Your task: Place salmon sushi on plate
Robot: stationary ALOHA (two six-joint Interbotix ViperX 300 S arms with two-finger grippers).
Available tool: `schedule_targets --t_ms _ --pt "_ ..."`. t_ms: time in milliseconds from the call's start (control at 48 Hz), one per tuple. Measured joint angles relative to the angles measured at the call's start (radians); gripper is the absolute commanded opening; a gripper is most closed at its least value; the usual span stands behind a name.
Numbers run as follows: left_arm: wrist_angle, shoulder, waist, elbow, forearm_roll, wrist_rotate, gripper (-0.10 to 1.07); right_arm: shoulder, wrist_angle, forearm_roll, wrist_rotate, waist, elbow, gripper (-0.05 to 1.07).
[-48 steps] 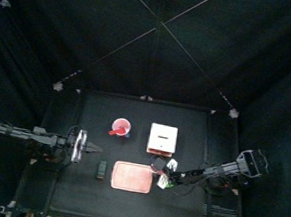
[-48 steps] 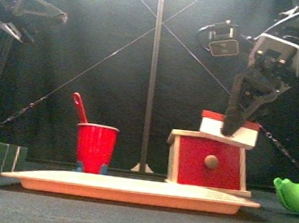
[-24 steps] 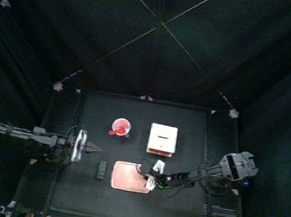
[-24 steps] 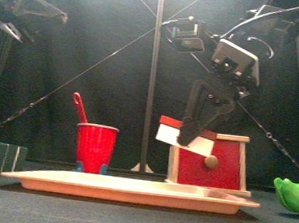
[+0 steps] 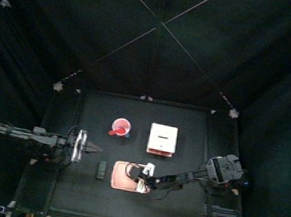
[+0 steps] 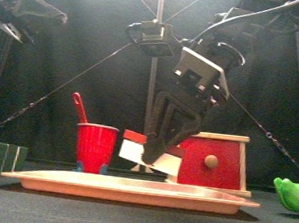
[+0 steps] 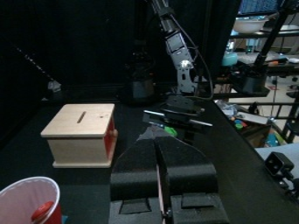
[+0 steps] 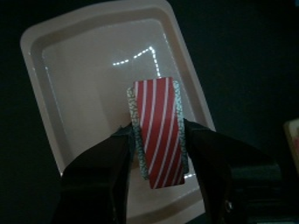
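I see the desk (image 5: 193, 127) carrying, from large to small, the plate (image 6: 130, 189) at its near edge, a box (image 6: 212, 160) with a red front behind the plate's right end, a red cup (image 6: 95, 146) to its left, and a green object (image 6: 292, 194) at the near right. My right claw (image 6: 153, 157) hangs just above the plate's middle, jaws clamped around the sushi (image 8: 158, 129), a striped red-and-white piece. In the right wrist view the sushi sits over the plate's pale floor, whether touching it I cannot tell. My left claw (image 7: 165, 166) rests at the desk's left side, jaws pressed together, holding nothing.
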Motion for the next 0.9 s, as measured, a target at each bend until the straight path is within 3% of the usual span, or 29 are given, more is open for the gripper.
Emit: schedule_targets --t_ms 417,896 --pt "0.000 0.000 0.006 0.003 0.000 0.000 -0.03 0.031 -0.078 -0.052 0.000 0.018 -0.029 0.67" --pt "0.000 0.000 0.006 0.003 -0.002 0.000 -0.03 0.049 -0.087 -0.055 -0.002 0.015 -0.029 0.68"
